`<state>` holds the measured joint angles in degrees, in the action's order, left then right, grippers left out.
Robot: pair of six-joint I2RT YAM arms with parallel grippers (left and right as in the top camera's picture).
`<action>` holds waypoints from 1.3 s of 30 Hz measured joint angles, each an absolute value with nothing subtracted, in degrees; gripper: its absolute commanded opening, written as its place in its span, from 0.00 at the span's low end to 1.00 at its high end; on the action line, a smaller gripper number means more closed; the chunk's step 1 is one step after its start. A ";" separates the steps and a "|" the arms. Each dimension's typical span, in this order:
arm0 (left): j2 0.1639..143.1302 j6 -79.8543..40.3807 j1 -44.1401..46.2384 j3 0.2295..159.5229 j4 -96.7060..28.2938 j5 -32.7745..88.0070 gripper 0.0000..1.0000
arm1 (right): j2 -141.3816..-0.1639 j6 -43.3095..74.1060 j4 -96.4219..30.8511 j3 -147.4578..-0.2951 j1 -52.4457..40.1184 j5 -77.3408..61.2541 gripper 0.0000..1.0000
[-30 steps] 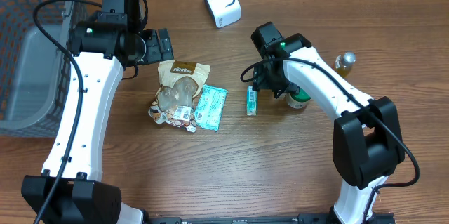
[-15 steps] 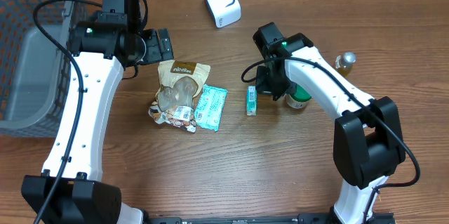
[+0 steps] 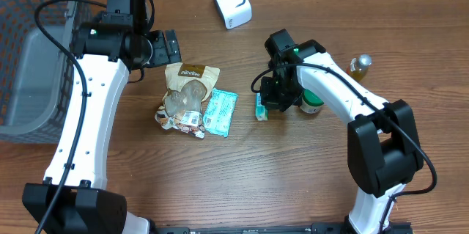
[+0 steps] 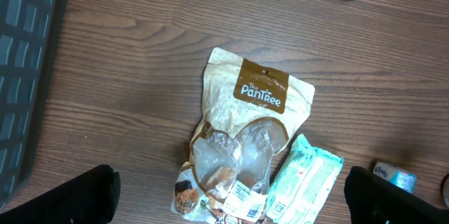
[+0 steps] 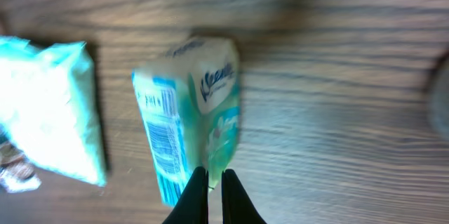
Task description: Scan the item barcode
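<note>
**Step in hand: secure item, present barcode to scanner.**

1. End-effector state. Right gripper is clenched: fingers drawn almost together, only a sliver of gap. Tips sit at the near end of the tissue pack, and they appear to pinch the pack's wrapper end. The wrist view is blurred, so a grip on the film vs. mere contact cannot be confirmed. Left gripper is released, jaws wide, holding nothing, and hovers above the snack bag.

2. Item position. The pack is at table centre, directly under the right gripper in the overhead view. It lies between the teal packet on the robot's left and the green-capped bottle on its right, apart from both. It is tilted up on a long edge. The barcode is on the face turned toward the teal packet.

3. Technique (recommended).
   - Verify the hold before any lift. A pinch on thin film may slip or let the pack swing.
   - Lift slowly, approx. vertical, and keep clear of the bottle just beside the wrist.
   - Carry toward the white scanner, which stands well apart at the far table edge.
   - Rotate the wrist so the barcode face points at the scanner window. Fingers must not cover the code.
   - Hold steady and flat to the window. A crinkled wrapper may degrade the read.

4. Risk. If the pack droops from the seam, set down and re-grip across the body.
</note>
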<state>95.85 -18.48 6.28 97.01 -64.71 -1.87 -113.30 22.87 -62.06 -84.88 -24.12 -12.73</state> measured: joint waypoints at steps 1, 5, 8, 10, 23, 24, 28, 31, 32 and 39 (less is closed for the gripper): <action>95.85 -18.48 6.28 97.01 -64.71 -1.87 1.00 | -113.30 22.50 -62.11 -84.88 -24.21 -13.41 0.04; 95.85 -18.48 6.28 97.01 -64.71 -1.87 1.00 | -113.30 20.67 -61.89 -84.88 -24.73 -15.25 0.07; 95.85 -18.48 6.28 97.01 -64.71 -1.87 1.00 | -113.30 19.84 -61.43 -84.88 -24.95 -15.84 0.10; 95.85 -18.48 6.28 97.01 -64.71 -1.87 1.00 | -113.30 19.46 -60.62 -84.88 -25.02 -16.10 0.13; 95.85 -18.48 6.28 97.01 -64.71 -1.87 1.00 | -113.30 18.81 -56.90 -84.12 -25.02 -16.32 0.28; 95.85 -18.48 6.28 97.01 -64.73 -1.87 1.00 | -113.30 18.79 -55.99 -83.64 -25.02 -16.32 0.28; 95.85 -18.48 6.28 97.01 -64.71 -1.87 1.00 | -113.30 18.81 -51.75 -80.38 -25.02 -16.29 0.29; 95.85 -18.48 6.28 97.01 -64.71 -1.87 1.00 | -113.30 18.87 -49.01 -78.41 -25.02 -16.34 0.30; 95.85 -18.48 6.28 97.01 -64.71 -1.87 1.00 | -113.30 18.94 -48.14 -78.13 -25.02 -16.32 0.30; 95.85 -18.48 6.28 97.01 -64.71 -1.87 1.00 | -113.30 19.92 -46.30 -77.45 -25.02 -16.34 0.29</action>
